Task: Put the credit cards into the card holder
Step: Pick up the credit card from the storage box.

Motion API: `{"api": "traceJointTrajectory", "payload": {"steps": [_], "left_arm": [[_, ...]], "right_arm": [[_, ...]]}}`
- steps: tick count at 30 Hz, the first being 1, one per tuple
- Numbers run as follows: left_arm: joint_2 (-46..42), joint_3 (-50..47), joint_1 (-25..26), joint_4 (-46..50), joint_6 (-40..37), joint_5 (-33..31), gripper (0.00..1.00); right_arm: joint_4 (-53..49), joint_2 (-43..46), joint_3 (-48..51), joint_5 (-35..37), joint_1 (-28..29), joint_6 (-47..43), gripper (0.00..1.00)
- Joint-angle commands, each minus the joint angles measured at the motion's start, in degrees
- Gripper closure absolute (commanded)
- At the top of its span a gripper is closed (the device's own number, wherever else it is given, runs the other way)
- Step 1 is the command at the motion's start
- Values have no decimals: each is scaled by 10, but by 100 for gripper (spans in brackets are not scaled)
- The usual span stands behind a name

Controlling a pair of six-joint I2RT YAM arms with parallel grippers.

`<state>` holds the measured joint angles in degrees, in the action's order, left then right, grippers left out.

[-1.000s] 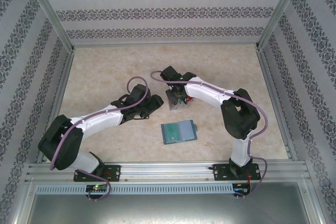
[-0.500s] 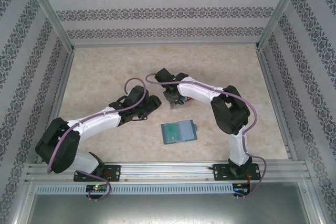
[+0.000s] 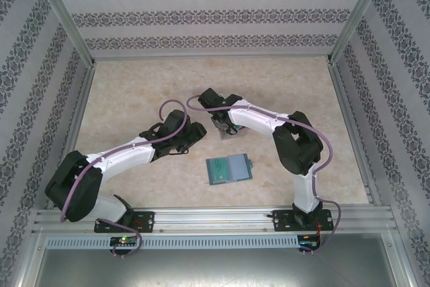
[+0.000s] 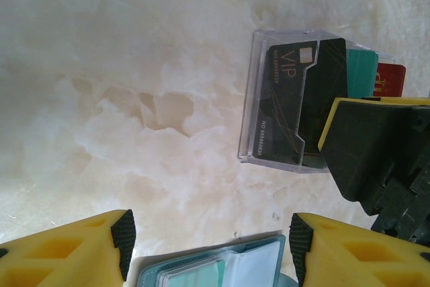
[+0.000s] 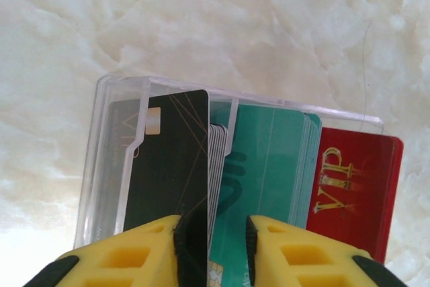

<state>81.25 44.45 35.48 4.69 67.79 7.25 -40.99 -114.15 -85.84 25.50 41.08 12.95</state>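
Mid-table, the right gripper (image 5: 225, 240) bracketed black and grey credit cards (image 5: 168, 166) standing in a clear tray (image 5: 101, 132); gripping or not, I couldn't tell. Overhead, the teal card holder (image 3: 229, 168) lay open nearer; the left gripper (image 4: 208, 233) hung spread, empty.

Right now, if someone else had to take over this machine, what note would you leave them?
Left gripper: open, empty, hovering near the card holder.
Right gripper: jaws narrow, straddling card ends in the clear tray; grip not certain.
Cards: black card, grey cards, teal cards and red card all sit in the tray.
Holder: lies open on the table, nearer the arm bases than the tray.
Done: cannot tell whether any card is in the holder yet.
Left: pull the cards from the tray and slide them into the holder.
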Motion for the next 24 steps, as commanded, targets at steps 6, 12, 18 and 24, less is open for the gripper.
{"api": "traceJointTrajectory", "payload": {"steps": [6,12,18,24], "left_arm": [[8,5,-6,12,1,6,35],[6,2,-6,13,1,5,35],[9,4,-6,10,2,6,35],[12,7,-7,14,-2,8,35]], "right_arm": [[-7,13,17,-18,-11,1,76],[-2,29,23,14,-11,-3,81],[-2,37,24,6,-23,-5,80],[-2,35,34,-26,-29,3,78]]}}
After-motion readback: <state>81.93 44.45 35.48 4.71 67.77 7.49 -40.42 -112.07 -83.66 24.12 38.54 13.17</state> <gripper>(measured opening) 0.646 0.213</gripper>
